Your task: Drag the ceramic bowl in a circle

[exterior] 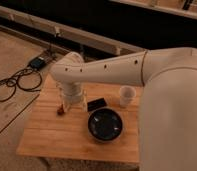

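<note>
The ceramic bowl (106,124) is wide, round and glossy dark blue-black. It sits on the wooden table (47,135), right of centre and near the front edge. My gripper (71,105) hangs down from the white arm (107,67) over the left part of the table. It is to the left of the bowl and apart from it, above the tabletop. Nothing shows in it.
A small white cup (126,96) stands behind the bowl to the right. A flat black rectangular object (97,104) lies just behind the bowl. A small reddish object (60,111) lies left of the gripper. Black cables (17,82) and a power box (38,62) are on the floor at left.
</note>
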